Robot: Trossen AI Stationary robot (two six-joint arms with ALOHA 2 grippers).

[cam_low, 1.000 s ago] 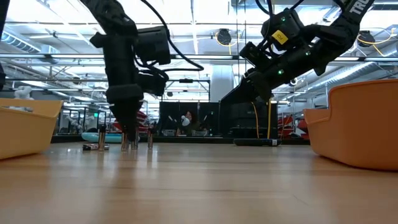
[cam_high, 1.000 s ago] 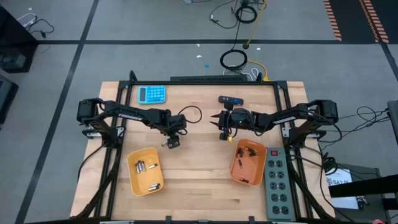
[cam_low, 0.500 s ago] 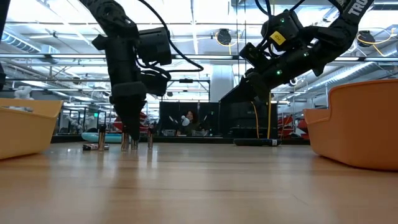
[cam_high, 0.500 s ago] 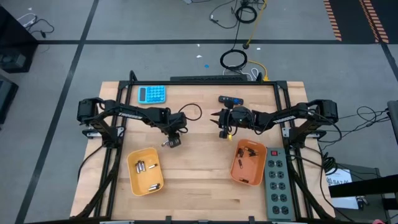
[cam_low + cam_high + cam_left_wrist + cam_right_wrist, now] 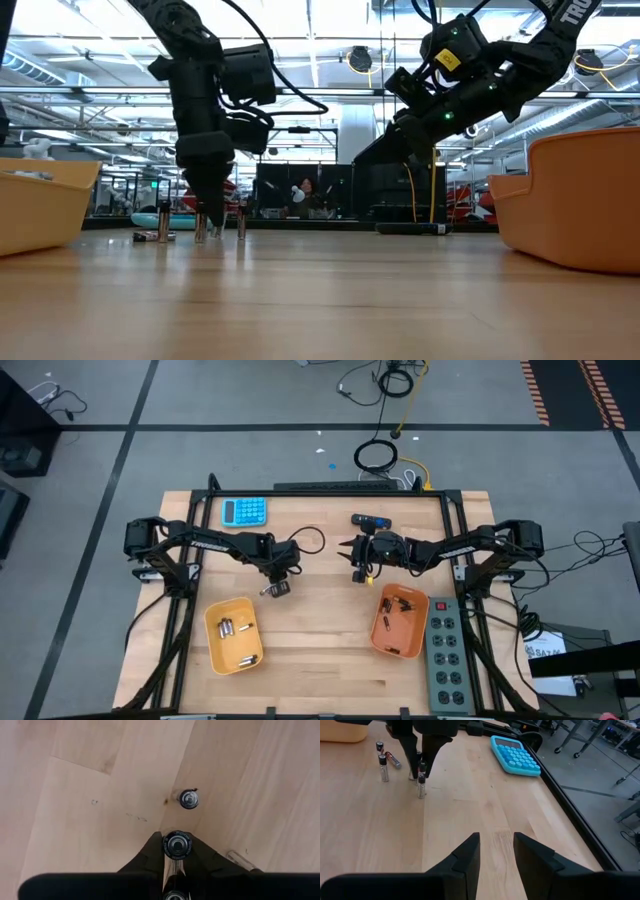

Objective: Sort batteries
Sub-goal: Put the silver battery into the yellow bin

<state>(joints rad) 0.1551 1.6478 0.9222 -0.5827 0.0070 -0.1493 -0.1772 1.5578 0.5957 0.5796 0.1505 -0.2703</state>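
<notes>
Pale wood table (image 5: pixel 320 660), grey floor around. Left gripper (image 5: pixel 177 851) pinches one upright battery (image 5: pixel 178 844) mid-table, other batteries (image 5: pixel 382 767) standing beside. Right gripper (image 5: pixel 496 851) hangs empty, fingers apart. Blue calculator (image 5: pixel 245 511) at far edge.

We look straight down over the whole counter (image 5: pixel 320 660), level across it, closely past each wrist, all sharing the standing batteries (image 5: pixel 240 226).

1. A blue calculator (image 5: pixel 245 511) lies near the wooden bench's (image 5: pixel 320 660) far left corner.
2. Two orange trays (image 5: pixel 233 634) (image 5: pixel 399 622) sit toward the near edge, well apart.
3. A grey power strip (image 5: pixel 446 653) lies just beside the right tray.
4. A black oblong gadget (image 5: pixel 370 520) with a blue end rests near the far edge.
</notes>
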